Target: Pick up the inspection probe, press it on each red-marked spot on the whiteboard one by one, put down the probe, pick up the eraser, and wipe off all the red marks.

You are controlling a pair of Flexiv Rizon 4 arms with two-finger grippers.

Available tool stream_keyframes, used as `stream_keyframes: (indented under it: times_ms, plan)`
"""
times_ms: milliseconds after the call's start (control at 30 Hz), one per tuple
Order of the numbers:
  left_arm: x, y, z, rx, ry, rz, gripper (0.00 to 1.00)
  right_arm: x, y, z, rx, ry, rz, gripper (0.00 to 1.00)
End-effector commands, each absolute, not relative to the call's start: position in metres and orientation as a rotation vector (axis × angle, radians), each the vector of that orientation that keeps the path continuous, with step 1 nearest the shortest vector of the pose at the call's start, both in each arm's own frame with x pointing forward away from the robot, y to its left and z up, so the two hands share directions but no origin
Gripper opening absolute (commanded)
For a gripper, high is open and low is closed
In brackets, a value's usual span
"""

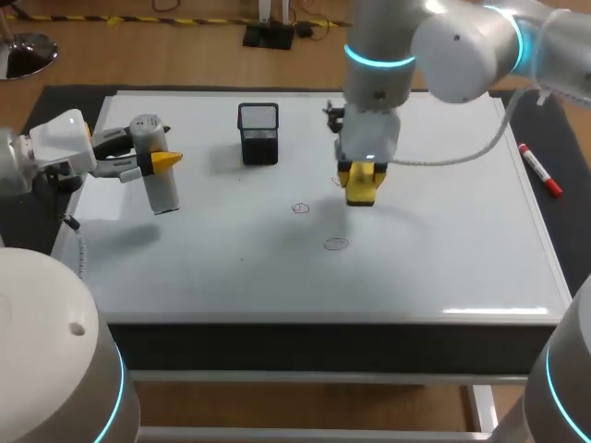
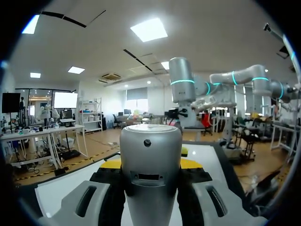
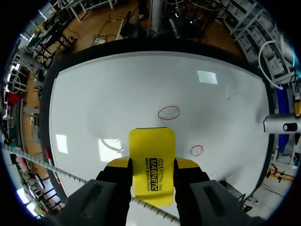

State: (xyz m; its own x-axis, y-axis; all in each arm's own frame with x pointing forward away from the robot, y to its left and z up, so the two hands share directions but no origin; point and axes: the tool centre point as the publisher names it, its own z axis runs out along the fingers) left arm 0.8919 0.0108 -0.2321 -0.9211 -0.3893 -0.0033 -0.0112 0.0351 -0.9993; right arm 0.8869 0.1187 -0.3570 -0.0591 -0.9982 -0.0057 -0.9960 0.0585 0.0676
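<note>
**Desk:** Item one, the probe?

**Operator:** Inspection probe (image 1: 163,192), silver-grey cylinder. I have it in my left gripper (image 1: 164,161), fingers pinching it from both sides, held roughly upright above the left edge of the whiteboard (image 1: 443,258). It is clear of the surface, with its shadow on the board below.

**Desk:** Item two?

**Operator:** Eraser (image 1: 362,191), yellow block. My right gripper (image 1: 362,178) is clamped on its two sides, fingers pointing down at the board's middle, towards the far edge. The eraser's face is clear of the board.

**Desk:** Marks?

**Operator:** Red marks, three in the head view:
- One mark (image 1: 336,182) is just beside the eraser and partly hidden by it.
- A second (image 1: 301,209) is left of the eraser.
- A third (image 1: 336,244) is nearer the front edge.

My right wrist view shows only two of them. One ring (image 3: 169,112) is ahead of the eraser and one (image 3: 197,150) is beside it, both apart from it.

**Desk:** Sundries?

**Operator:**
- Black mesh holder (image 1: 259,134), standing upright near the far edge, left of centre.
- Red marker (image 1: 539,171), lying just outside the frame at the right edge.
</note>
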Motion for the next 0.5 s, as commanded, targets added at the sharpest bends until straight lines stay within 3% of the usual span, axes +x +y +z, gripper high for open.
stream_keyframes:
  times_ms: [33,500]
  plan:
    - [0.892,0.011,-0.231,-0.410,2.039,-1.965,0.00,0.875,0.147,-0.363,2.161,-2.247,0.010,0.00]
    - [0.892,0.011,-0.231,-0.410,2.039,-1.965,0.00,0.867,0.216,-0.384,2.263,-2.138,-0.100,0.00]
